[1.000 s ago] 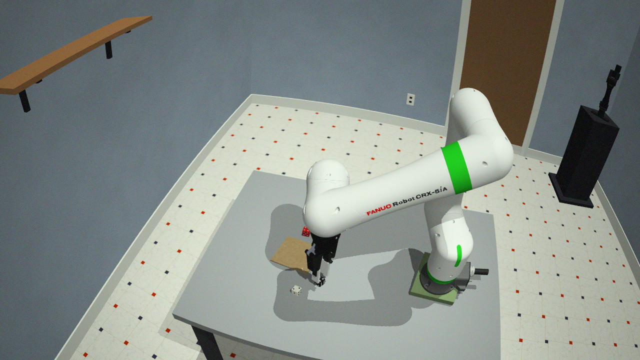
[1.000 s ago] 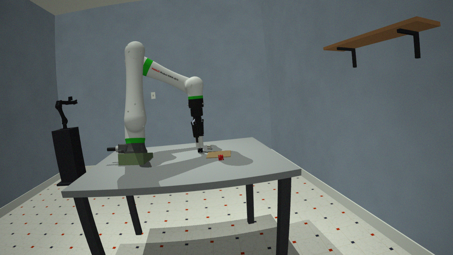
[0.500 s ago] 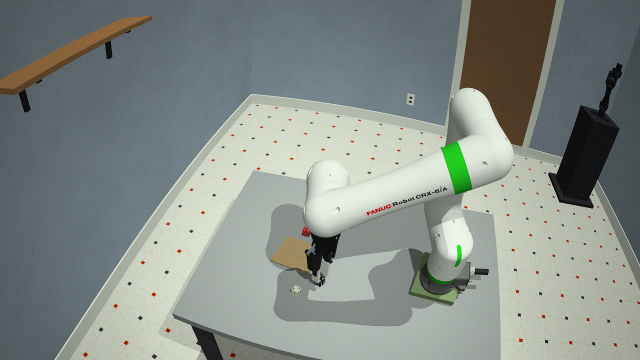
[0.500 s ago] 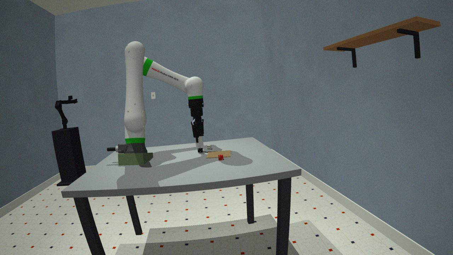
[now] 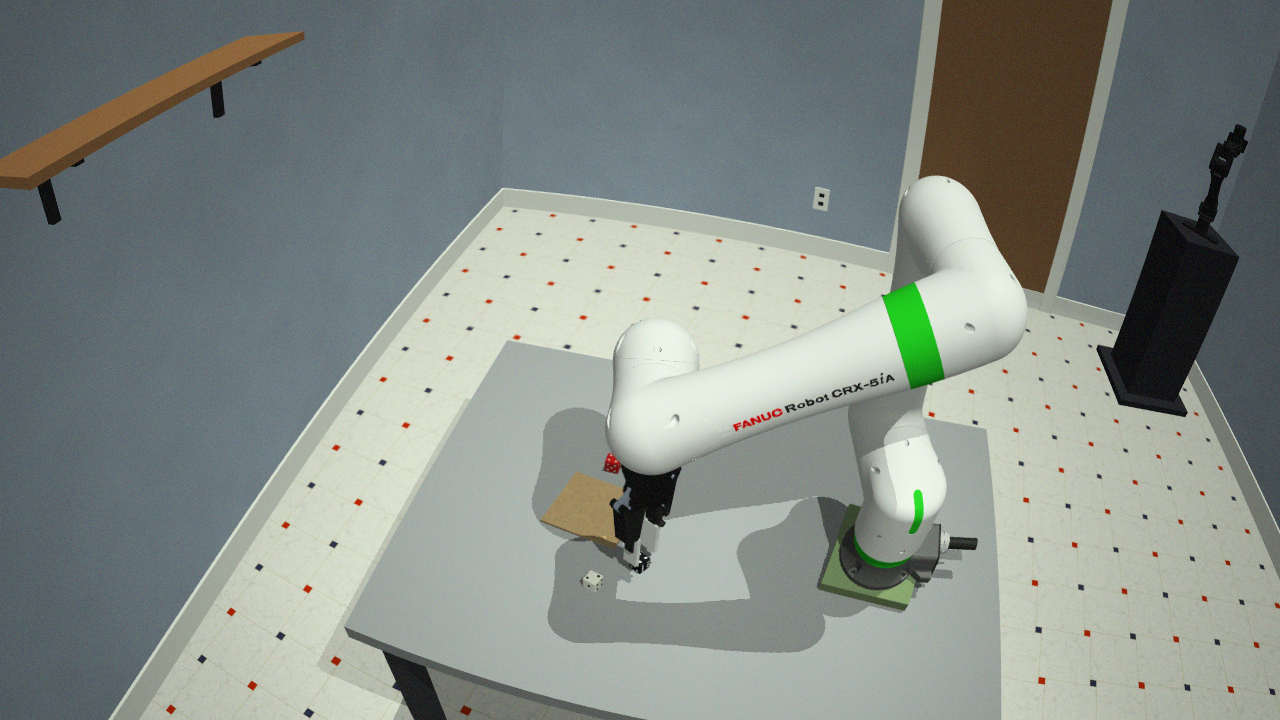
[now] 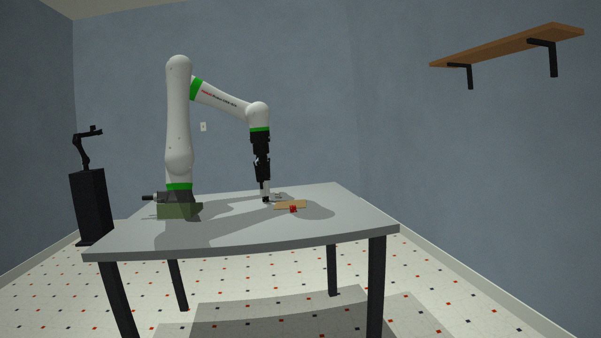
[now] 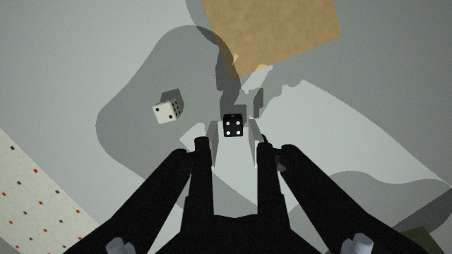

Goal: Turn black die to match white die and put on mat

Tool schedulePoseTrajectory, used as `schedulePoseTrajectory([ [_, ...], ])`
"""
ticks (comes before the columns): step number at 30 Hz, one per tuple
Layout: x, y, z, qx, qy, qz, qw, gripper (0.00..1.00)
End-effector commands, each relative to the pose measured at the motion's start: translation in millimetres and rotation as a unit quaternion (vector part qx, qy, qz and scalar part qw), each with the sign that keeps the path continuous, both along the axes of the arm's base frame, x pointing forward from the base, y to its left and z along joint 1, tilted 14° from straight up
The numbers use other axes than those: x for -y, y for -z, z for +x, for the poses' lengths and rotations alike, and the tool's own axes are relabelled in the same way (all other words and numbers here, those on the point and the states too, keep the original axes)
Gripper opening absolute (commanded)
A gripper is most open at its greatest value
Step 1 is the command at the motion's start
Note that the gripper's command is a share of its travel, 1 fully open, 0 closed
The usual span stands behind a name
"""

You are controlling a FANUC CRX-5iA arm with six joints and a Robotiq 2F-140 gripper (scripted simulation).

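Observation:
The black die (image 7: 233, 125) (image 5: 641, 565) (image 6: 265, 199) sits flat on the grey table with four pips on top, just off the near corner of the tan mat (image 7: 272, 32) (image 5: 577, 505) (image 6: 285, 205). My gripper (image 7: 233, 130) (image 5: 640, 557) (image 6: 264, 195) is down at the table, its fingers partly open on either side of the black die, with a gap on each side. The white die (image 7: 165, 112) (image 5: 591, 580) (image 6: 276, 195) lies on the table left of it and shows two pips on top.
A red die (image 5: 610, 462) (image 6: 292, 208) sits at the mat's far edge. The robot base (image 5: 881, 573) stands on the table's right side. The table's front edge (image 5: 501, 667) is close beyond the white die.

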State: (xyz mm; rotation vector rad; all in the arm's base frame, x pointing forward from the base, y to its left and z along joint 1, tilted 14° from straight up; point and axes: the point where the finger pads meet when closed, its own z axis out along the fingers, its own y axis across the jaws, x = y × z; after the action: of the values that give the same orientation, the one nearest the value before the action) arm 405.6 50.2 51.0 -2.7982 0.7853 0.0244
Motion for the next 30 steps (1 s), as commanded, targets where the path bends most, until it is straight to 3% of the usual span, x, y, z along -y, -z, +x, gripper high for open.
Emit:
schedulePoseTrajectory([
  [1, 0.1, -0.2, 0.2, 0.0, 0.0, 0.0, 1.0, 0.25],
  [14, -0.3, 1.6, 0.3, 0.0, 0.0, 0.0, 1.0, 0.25],
  [30, -5.6, 23.8, 1.4, 0.0, 0.0, 0.0, 1.0, 0.25],
])
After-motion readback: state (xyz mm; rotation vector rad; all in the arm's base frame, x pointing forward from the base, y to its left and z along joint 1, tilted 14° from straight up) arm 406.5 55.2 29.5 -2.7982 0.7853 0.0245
